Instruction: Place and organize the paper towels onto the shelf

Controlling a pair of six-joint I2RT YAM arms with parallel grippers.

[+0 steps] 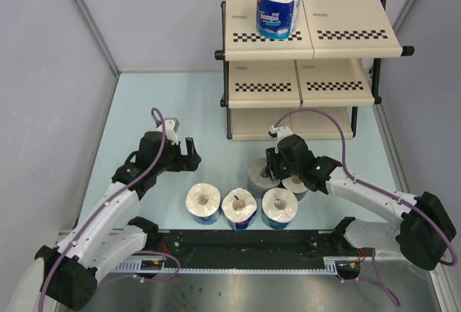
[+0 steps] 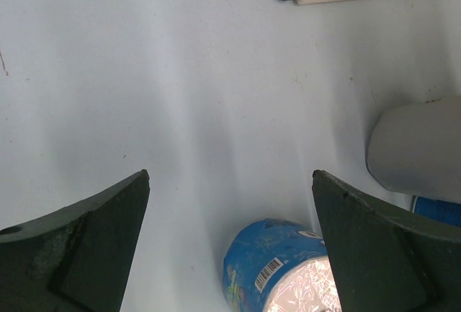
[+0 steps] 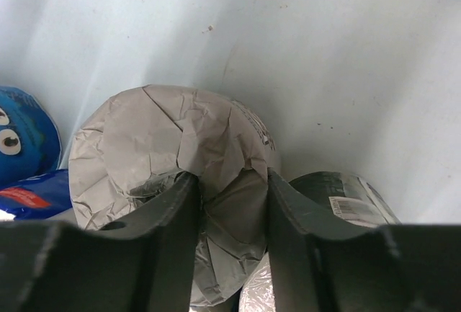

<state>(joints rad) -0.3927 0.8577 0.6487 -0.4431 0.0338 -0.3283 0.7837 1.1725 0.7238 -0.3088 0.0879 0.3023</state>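
Currently the R claw point(image 3: 230, 182) sits atop the grey roll point(image 3: 144, 146), fingers pinching its wall, one in the core hole and one outside. L claw point(image 2: 230, 175) is spread wide and empty, hovering over bare tabletop point(image 1: 173, 103) left of the group. Grey roll stands on the tabletop in front of the shelf point(image 1: 346, 34), up against the dark-wrapped roll point(image 3: 346, 189), w/ a blue-wrapped roll point(image 3: 21, 139) just beside. One Tempo roll point(image 1: 279, 8) is already on the top tier; three white rolls point(image 1: 239, 207) sit in a row near the arm bases. Risks, my read: the grip is on one side of the roll's wall only, so the wrap may tear or slip on lift and the roll drops. A roll hung by its wall could swing or tilt, making it hard to seat on a tier. Neighbours are so close that a lift may knock the dark roll. Tight gap btwn tiers could snag a dangling roll.
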